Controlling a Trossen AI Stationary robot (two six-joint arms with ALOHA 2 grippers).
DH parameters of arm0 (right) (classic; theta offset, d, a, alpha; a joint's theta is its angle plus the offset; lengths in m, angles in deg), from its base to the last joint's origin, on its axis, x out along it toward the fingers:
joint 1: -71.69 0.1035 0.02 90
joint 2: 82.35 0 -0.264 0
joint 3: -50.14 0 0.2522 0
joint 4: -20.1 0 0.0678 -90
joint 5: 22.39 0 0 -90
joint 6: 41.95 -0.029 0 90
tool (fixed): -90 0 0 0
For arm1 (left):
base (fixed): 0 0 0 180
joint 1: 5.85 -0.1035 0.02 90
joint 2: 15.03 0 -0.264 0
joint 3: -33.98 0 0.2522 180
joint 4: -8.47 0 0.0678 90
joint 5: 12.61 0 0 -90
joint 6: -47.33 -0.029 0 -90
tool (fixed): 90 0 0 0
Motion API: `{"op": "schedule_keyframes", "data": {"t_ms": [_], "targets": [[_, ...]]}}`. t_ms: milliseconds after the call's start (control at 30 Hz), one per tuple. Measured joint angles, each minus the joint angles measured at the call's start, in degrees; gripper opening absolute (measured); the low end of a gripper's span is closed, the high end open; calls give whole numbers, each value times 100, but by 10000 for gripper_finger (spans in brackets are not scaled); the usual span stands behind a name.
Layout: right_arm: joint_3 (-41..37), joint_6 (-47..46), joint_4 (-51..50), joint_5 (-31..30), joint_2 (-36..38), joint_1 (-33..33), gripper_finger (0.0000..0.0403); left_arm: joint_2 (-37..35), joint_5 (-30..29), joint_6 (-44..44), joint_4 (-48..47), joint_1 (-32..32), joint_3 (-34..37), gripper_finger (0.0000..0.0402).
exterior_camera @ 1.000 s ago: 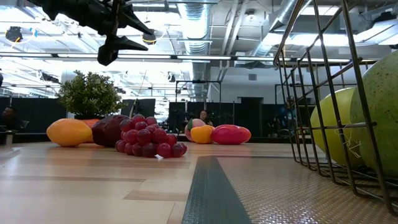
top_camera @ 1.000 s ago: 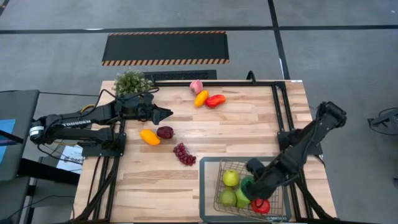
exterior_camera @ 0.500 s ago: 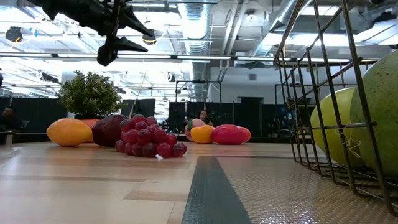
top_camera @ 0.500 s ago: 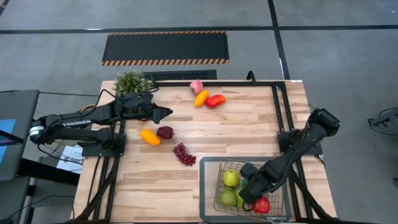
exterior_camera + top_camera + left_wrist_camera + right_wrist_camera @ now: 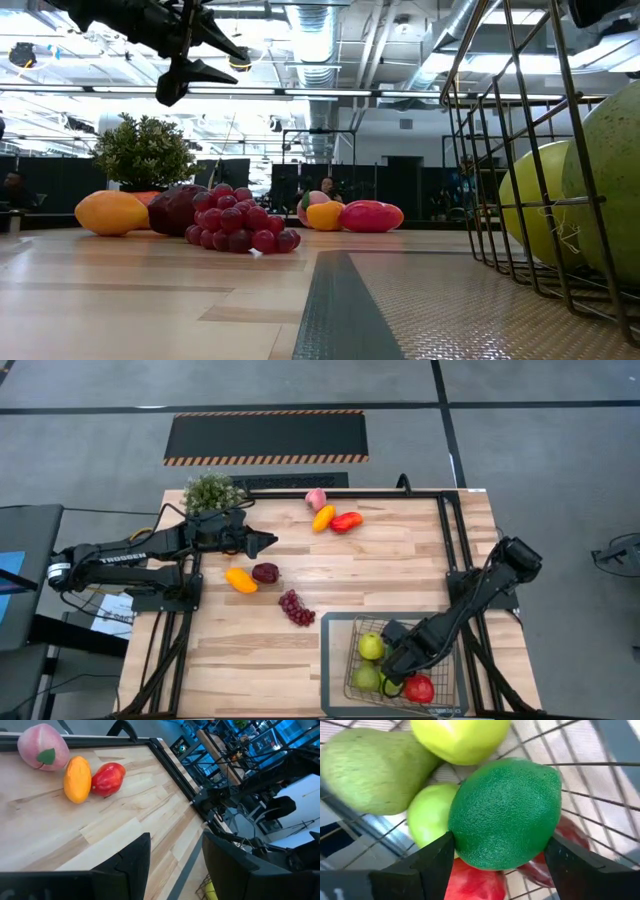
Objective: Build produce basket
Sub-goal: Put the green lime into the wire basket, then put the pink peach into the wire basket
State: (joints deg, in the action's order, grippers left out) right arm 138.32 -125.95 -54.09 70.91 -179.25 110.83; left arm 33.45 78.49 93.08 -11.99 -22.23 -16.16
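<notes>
The right gripper [image 5: 392,672] sits inside the basket [image 5: 335,660], its jaws wide on either side of the lime [image 5: 506,813], while the left gripper [image 5: 268,541], half open and empty, hovers near the plant [image 5: 211,491].

In the high view the right hand [image 5: 392,665] is lowered into the basket [image 5: 335,660] and covers part of the green fruit there, so the lime [image 5: 506,812] is mostly hidden under it. In the low view the basket is cut off by the right edge and only parts of two green fruits show. In the right wrist view the red fruit [image 5: 472,882] under the lime is mostly covered, and the green pear [image 5: 372,767] is cut off by the edge.
</notes>
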Motion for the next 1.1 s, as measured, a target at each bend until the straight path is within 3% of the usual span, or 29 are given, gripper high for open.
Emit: {"op": "schedule_keyframes", "data": {"t_ms": [267, 533, 800, 1100], "targets": [[0, 192, -19, 3, 24, -71, 333, 0, 0, -4, 4, 0, 0, 165], [29, 200, -24, 58, 24, -66, 339, -2, 0, -51, 6, 0, 0, 165], [1042, 764, -197, 67, 296, -199, 334, -2, 225, -41, 9, 0, 0, 165], [1891, 1835, -535, -889, 688, -1293, 334, -176, 840, -20, 13, -163, 0, 165]]}}
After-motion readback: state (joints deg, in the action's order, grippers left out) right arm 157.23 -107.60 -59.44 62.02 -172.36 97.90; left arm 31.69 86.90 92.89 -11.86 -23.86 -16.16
